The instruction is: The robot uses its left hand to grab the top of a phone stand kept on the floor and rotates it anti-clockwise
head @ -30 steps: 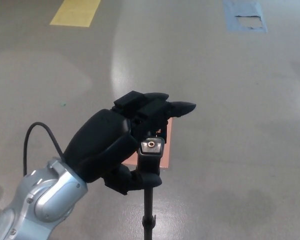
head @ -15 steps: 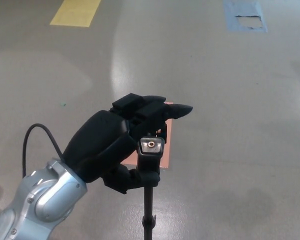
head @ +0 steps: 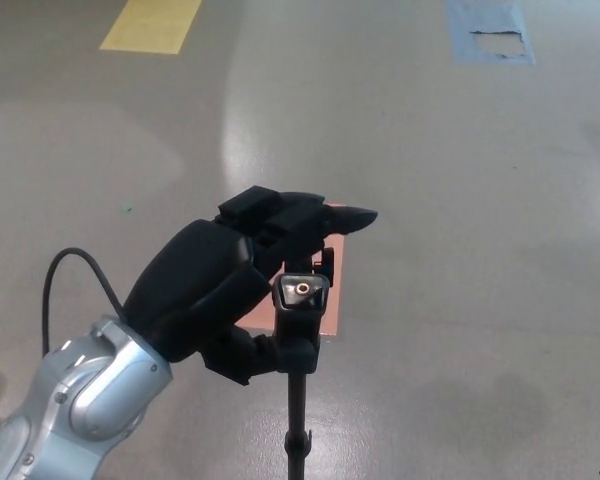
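The phone stand rises from the floor on a thin black pole, and its black head with a silver top plate and brass screw sits at centre. My left hand wraps that head from the left: the thumb is at the neck just below the plate, and the fingers reach across behind the top. It is still open around the stand's top. The stand's base is out of the picture below. The right hand's fingertips show at the lower right edge.
A salmon-coloured rectangle lies on the grey floor behind the stand. A yellow floor marking is at the far left, a blue patch at the far right. A black cable loops off my left forearm.
My left hand has crept slightly left and down around the stand's head, but the head has stayed still. The pole stays in place.
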`<state>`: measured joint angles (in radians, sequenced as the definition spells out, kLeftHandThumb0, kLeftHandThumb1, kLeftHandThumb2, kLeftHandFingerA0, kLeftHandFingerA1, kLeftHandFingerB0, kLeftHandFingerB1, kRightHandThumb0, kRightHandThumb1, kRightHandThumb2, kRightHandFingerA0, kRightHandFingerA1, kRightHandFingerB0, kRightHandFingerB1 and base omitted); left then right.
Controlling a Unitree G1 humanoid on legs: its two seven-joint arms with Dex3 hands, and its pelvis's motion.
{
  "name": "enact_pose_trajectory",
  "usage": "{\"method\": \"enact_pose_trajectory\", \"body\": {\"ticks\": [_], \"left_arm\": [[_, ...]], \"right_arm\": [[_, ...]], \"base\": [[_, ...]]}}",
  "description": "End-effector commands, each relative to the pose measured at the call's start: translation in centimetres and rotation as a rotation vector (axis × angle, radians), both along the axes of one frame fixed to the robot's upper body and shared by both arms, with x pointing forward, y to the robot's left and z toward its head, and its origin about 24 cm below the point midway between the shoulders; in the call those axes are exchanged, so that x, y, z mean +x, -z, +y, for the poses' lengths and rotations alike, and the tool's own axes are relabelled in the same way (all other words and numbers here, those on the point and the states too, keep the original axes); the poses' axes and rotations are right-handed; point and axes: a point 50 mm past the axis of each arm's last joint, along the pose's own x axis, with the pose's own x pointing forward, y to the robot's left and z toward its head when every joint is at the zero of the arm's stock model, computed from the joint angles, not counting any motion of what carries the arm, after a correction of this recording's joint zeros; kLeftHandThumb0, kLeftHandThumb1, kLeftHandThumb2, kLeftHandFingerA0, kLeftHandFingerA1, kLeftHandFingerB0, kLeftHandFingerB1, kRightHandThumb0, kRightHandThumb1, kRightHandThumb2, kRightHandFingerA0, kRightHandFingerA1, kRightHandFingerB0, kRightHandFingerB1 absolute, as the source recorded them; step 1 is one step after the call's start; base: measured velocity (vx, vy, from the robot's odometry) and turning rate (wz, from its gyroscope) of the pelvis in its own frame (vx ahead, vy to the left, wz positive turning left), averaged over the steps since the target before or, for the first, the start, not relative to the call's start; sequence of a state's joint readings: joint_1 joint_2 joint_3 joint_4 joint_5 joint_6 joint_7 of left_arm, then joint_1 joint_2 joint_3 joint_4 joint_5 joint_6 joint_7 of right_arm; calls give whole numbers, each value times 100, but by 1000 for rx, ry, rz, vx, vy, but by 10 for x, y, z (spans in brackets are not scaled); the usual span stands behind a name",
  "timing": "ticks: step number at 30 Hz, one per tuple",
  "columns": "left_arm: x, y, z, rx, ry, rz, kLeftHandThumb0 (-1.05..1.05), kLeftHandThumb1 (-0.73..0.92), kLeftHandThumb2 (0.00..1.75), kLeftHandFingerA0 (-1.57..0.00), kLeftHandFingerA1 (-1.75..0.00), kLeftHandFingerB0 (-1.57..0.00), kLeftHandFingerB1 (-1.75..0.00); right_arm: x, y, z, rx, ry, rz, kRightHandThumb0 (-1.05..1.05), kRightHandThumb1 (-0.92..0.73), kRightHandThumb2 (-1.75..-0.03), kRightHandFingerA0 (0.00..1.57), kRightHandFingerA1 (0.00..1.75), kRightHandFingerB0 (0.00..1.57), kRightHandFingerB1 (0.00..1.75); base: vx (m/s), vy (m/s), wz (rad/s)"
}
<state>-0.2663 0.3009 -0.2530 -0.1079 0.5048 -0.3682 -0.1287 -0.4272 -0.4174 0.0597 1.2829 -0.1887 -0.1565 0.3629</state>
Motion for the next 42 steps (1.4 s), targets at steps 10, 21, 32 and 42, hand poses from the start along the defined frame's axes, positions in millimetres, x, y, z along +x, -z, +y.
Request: {"method": "enact_pose_trajectory", "body": {"ticks": [10, 21, 32, 42], "left_arm": [[4, -3, 1, -145, 3, -95, -27, 67, 63, -97, -59, -75, -43], [6, -3, 1, -176, -20, -135, -24, 76, 63, -87, -109, -97, -64], [6, -5, 1, -173, -8, -130, -24, 71, 63, -89, -100, -98, -56], [9, -6, 1, -244, 5, -22, -22, 70, 61, -95, -97, -97, -55]], "right_arm": [[-1, -4, -8, -22, 21, 14, -62, -79, -65, 18, 31, 0, 17], [3, -6, -8, -35, 14, 6, -61, -80, -67, 24, 33, 1, 15], [5, -8, -8, -57, -6, 5, -72, -67, -95, 21, 47, 0, 19], [9, -12, -8, -77, -19, 8, -64, -81, -66, 29, 34, 2, 17]], "base": [[0, 0, 0], [0, 0, 0], [0, 0, 0], [0, 0, 0]]}}
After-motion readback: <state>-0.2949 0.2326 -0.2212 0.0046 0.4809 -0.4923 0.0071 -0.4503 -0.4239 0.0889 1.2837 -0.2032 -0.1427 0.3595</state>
